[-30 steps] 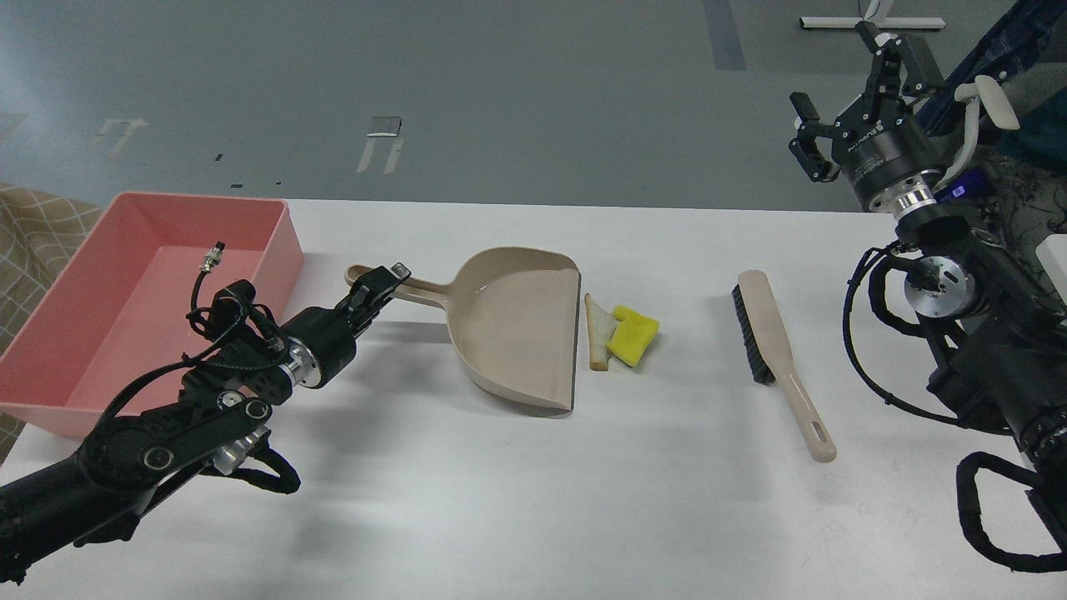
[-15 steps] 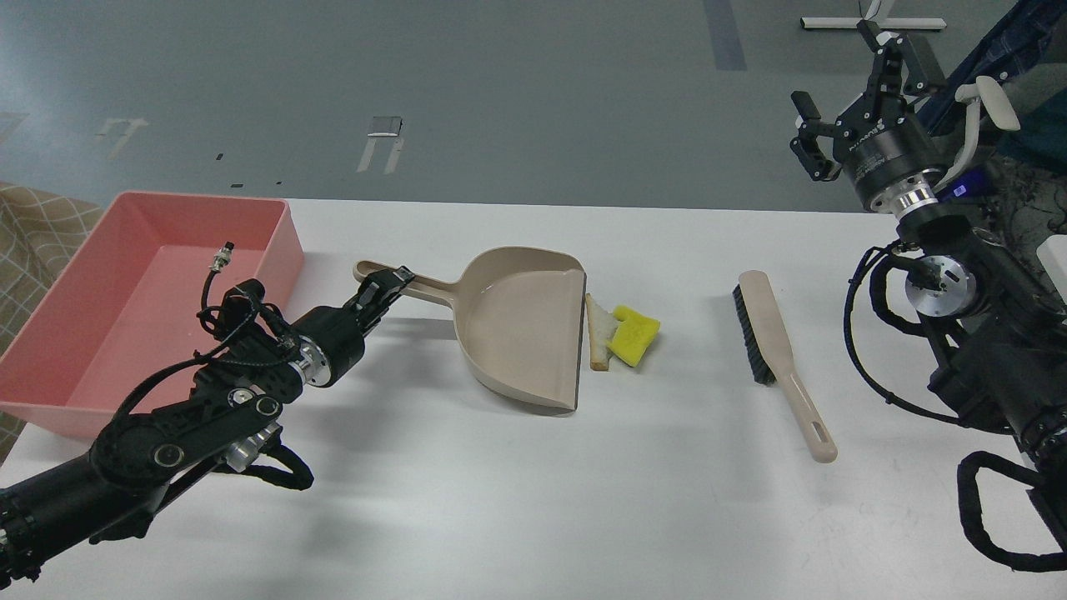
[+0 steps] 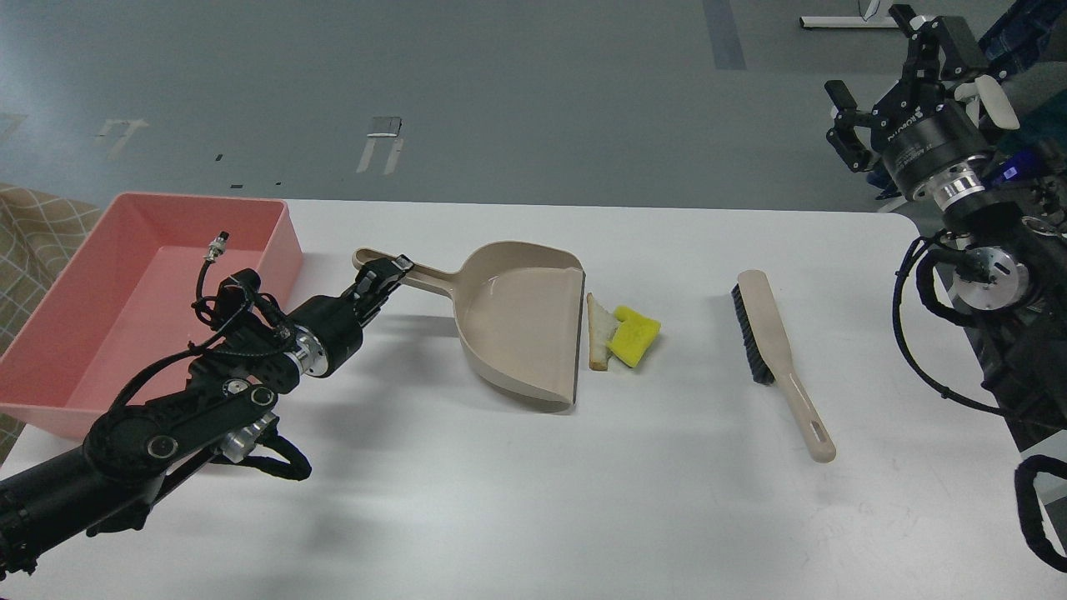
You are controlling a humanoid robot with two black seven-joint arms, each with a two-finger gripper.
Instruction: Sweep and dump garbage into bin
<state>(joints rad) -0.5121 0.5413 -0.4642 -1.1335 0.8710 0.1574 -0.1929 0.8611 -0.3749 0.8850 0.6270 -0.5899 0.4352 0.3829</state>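
The garbage lies mid-table: a white bread slice [image 3: 596, 332] with tan crust touching a yellow sponge piece [image 3: 634, 334]. The beige dustpan [image 3: 521, 321] lies just left of them, its open edge against the bread. My left gripper [image 3: 385, 277] is shut on the dustpan handle [image 3: 417, 275]. The pink bin [image 3: 125, 300] stands at the table's left end. A beige hand brush [image 3: 775, 350] with black bristles lies to the right of the garbage. My right gripper [image 3: 888, 87] is open and empty, high beyond the table's far right corner.
The white table [image 3: 533, 500] has a rounded far right corner. A tan checked cloth [image 3: 33, 225] shows behind the bin at the left edge. My right arm's cabled body [image 3: 1000, 333] fills the right edge.
My left gripper has shifted the dustpan handle slightly right and back, bringing the pan's edge against the bread. My right gripper has moved right and up, away from the table.
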